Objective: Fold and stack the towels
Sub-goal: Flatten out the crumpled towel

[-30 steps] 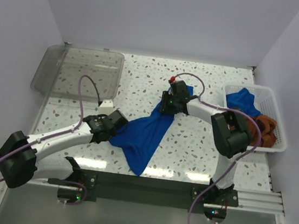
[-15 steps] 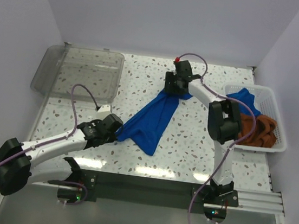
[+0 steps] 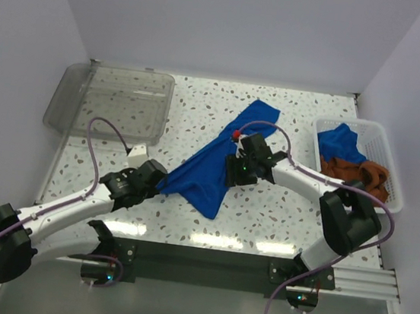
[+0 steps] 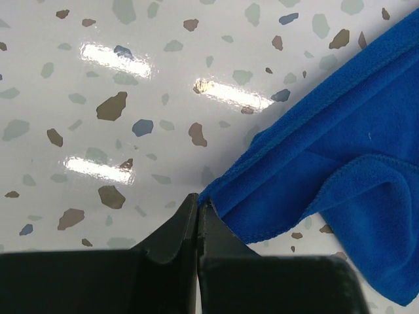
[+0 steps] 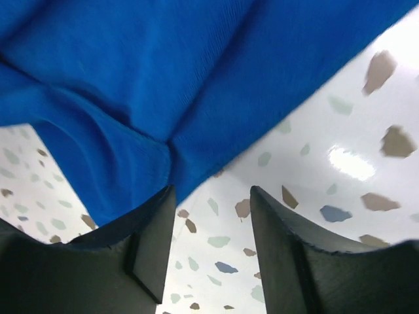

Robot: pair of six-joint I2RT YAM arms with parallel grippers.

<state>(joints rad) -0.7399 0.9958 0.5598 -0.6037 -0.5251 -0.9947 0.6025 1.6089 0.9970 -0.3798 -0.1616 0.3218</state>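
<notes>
The blue towel (image 3: 218, 156) is lying on the table (image 3: 200, 110) as a long diagonal strip. Its long axis is running from a far end near the back of the table down toward your left arm. Your left hand (image 4: 197, 210) is pressing its fingers together on the very tip of the near corner, so that end is being held.

Your right hand (image 5: 213, 203) is hovering with its fingers spread at the towel's right long edge, roughly midway along. In its wrist view the cloth is reaching only to the finger on the left of that view, and bare table is showing in the gap. So the towel is sitting beside and ahead of that hand, not inside it.

The free far end is lying well beyond it, toward the back. I'm judging the right hand the nearer one to that end, travelling along the strip. The other towels (image 3: 351, 163) are sitting in the white basket (image 3: 393, 160).
</notes>
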